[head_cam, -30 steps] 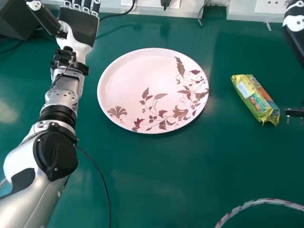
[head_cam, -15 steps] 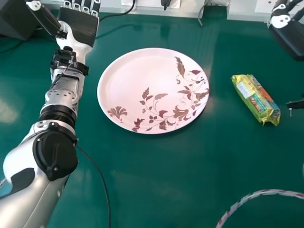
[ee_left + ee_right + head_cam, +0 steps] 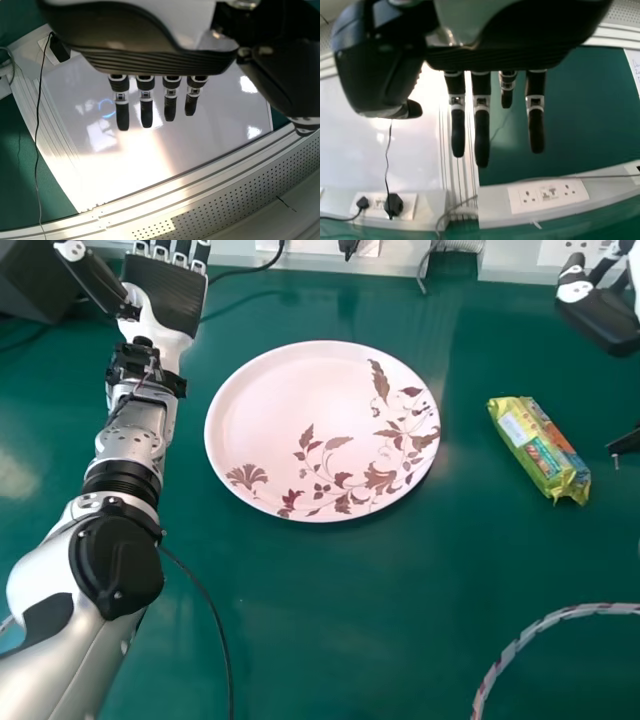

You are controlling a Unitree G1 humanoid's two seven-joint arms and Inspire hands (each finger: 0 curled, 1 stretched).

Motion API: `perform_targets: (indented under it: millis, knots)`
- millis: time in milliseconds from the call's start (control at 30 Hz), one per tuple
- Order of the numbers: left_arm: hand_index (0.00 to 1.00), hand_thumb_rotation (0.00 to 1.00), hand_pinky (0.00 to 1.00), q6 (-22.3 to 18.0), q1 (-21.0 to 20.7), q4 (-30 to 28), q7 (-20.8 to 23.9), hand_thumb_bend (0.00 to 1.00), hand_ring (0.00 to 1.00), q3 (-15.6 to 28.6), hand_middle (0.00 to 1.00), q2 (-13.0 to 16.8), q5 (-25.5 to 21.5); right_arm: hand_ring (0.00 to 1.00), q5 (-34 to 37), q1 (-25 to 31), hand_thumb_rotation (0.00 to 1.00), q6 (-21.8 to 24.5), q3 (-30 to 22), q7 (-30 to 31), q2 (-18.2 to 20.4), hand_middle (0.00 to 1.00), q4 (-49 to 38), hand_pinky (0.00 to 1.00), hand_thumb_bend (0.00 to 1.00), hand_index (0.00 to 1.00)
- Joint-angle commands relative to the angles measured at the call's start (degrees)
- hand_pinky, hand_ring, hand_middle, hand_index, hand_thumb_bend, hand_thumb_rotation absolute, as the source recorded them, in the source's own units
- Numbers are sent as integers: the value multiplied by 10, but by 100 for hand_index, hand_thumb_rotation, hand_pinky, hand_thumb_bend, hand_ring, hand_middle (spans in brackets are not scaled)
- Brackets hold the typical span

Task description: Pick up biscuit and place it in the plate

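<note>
Resting outside the plate (image 3: 275,405) is the biscuit (image 3: 540,448).

no lettering, number or sign can be read.

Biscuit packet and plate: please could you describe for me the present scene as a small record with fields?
biscuit packet: yellow, lying on the green table
plate: pale pink, brown leaf pattern, bare
packet position: right of plate, apart from it
left hand: open, empty, beyond plate's left side
right hand: fingers partly curled, empty
task state: biscuit not yet in plate
</note>
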Motion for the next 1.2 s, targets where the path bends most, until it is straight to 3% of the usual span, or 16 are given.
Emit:
perform_targets:
  millis: [0,467,733,1167]
  knots:
    - [100,60,83,-4,-9,1,4,100,92,0,99,1,-2,43,-4,-13,0,2,9,12,-17,46,13,34,50,55]
    - [100,58,91,-4,-9,1,4,100,93,1,100,0,-3,44,-4,-73,0,34,53,63,-27,46,85,35,50,55]
    - [100,62,97,-6,-10,2,10,100,93,1,100,1,-2,44,3,-97,0,25,81,47,-33,46,143,35,50,55]
    - [100,59,95,-2,-11,5,9,100,97,2,100,4,-3,44,14,-125,0,19,127,28,-30,46,231,35,50,55]
